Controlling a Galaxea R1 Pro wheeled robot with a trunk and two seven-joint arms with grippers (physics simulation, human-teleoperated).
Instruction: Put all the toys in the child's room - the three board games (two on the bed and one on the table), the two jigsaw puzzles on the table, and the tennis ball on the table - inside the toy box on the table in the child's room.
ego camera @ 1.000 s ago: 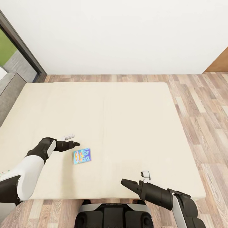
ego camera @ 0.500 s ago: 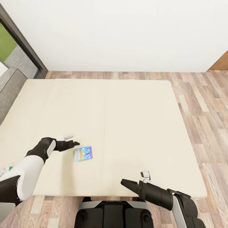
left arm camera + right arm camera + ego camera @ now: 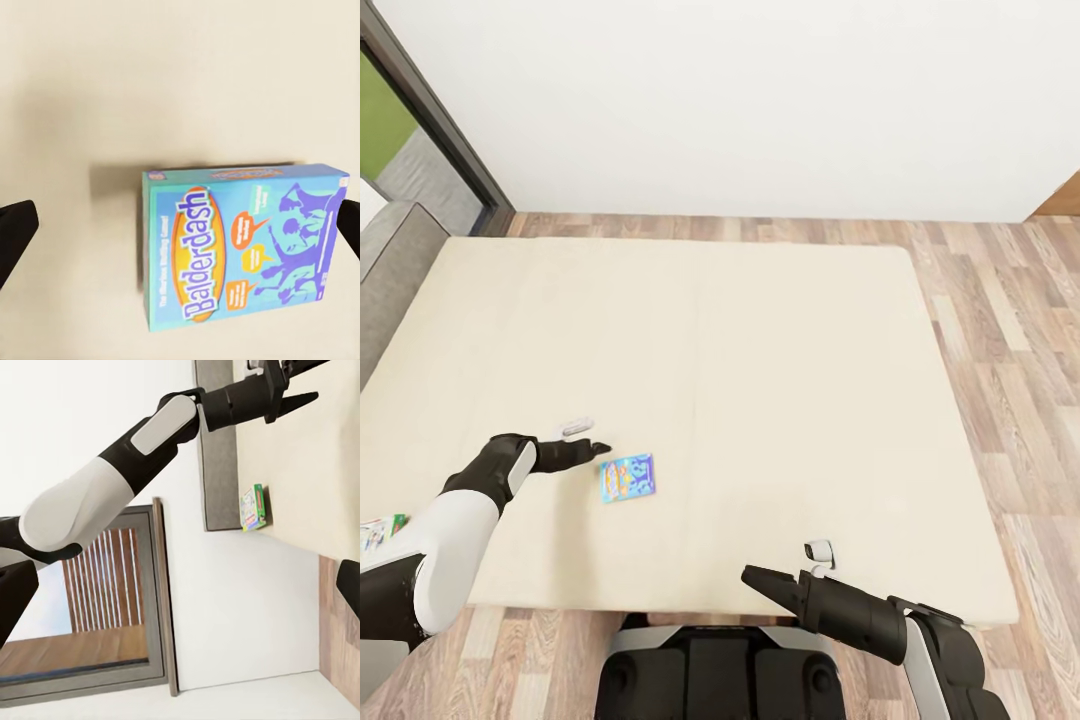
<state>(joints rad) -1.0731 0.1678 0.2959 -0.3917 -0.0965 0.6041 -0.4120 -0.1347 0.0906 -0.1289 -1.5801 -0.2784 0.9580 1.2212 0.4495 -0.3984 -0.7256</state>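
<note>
On the bed [image 3: 760, 330], near its front edge, lies one blue board game [image 3: 628, 477] — flat, face up, just beyond and a little to the right of our left gripper [image 3: 596, 450]. From the left wrist we look straight down on that box [image 3: 244, 244]: it sits between the two dark fingertips [image 3: 15, 232], its long axis running across the gap from one finger toward the other, with the jaws spread wide and touching nothing. We judge that the box would fit the grip better across its short side, so a turn of the wrist may be needed before we close.

Our left arm is plainly the nearer one. The right gripper [image 3: 765, 580] hangs over the bed's front edge, well apart from the box, its fingers wide apart and empty.

Counting what we can see: two board games — the blue one, and a second, green-edged one [image 3: 380, 530] at the bed's near left corner, also caught by the right wrist [image 3: 253, 508].
</note>
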